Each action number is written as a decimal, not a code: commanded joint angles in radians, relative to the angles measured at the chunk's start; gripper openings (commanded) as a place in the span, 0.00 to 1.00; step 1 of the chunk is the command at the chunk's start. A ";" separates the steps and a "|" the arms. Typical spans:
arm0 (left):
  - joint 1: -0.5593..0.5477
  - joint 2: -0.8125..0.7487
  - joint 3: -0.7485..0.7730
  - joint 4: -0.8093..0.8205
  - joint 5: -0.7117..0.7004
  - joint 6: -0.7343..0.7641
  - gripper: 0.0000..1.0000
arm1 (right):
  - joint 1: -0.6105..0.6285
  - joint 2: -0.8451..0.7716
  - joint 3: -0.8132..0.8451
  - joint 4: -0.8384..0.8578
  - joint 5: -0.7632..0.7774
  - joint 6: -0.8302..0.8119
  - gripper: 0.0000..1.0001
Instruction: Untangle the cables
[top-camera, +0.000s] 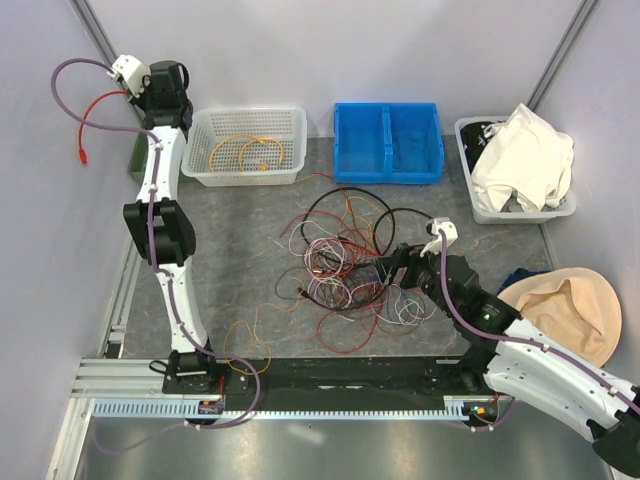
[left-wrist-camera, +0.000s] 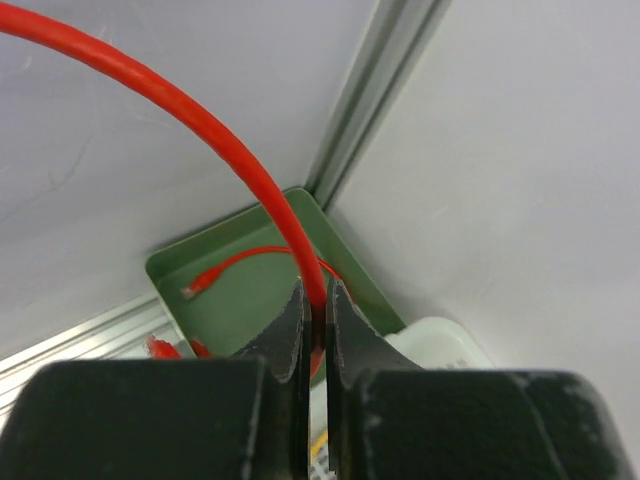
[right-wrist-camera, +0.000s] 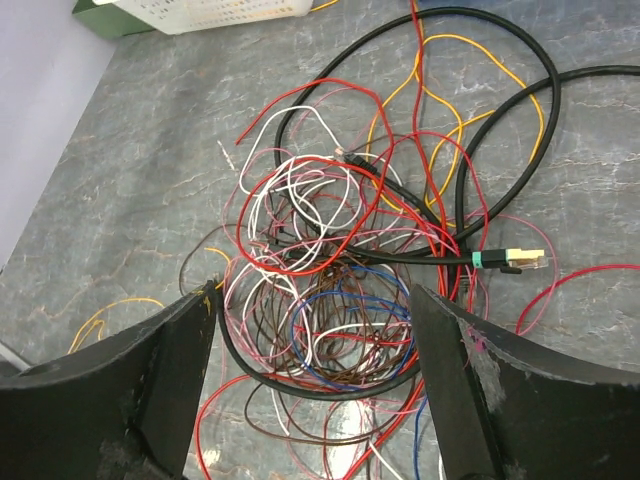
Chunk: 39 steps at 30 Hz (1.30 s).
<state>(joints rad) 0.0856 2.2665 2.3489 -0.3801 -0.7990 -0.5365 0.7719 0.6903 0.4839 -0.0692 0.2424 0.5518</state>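
red cable (left-wrist-camera: 205, 125) pinched in raised left gripper (left-wrist-camera: 313, 300).

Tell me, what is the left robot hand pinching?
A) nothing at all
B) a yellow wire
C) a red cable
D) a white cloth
C: in the left wrist view the left gripper is closed on a red cable that arcs up out of it.

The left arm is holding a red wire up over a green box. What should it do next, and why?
Probably open the left pincer and drop the red cable into the green bin: the pincer is shut on it above the bin, where a red plug end already lies.
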 joint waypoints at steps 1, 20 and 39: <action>0.008 0.085 0.041 0.076 -0.127 0.070 0.02 | -0.008 -0.017 -0.018 0.058 0.047 -0.018 0.85; -0.020 0.294 -0.062 0.690 -0.106 0.478 0.02 | -0.010 0.124 -0.034 0.158 0.040 -0.010 0.83; -0.035 0.288 -0.059 0.621 0.105 0.451 0.47 | -0.011 0.183 -0.021 0.181 0.026 0.010 0.82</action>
<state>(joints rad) 0.0288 2.6015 2.2528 0.3492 -0.7044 0.0223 0.7628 0.8974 0.4328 0.0757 0.2680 0.5510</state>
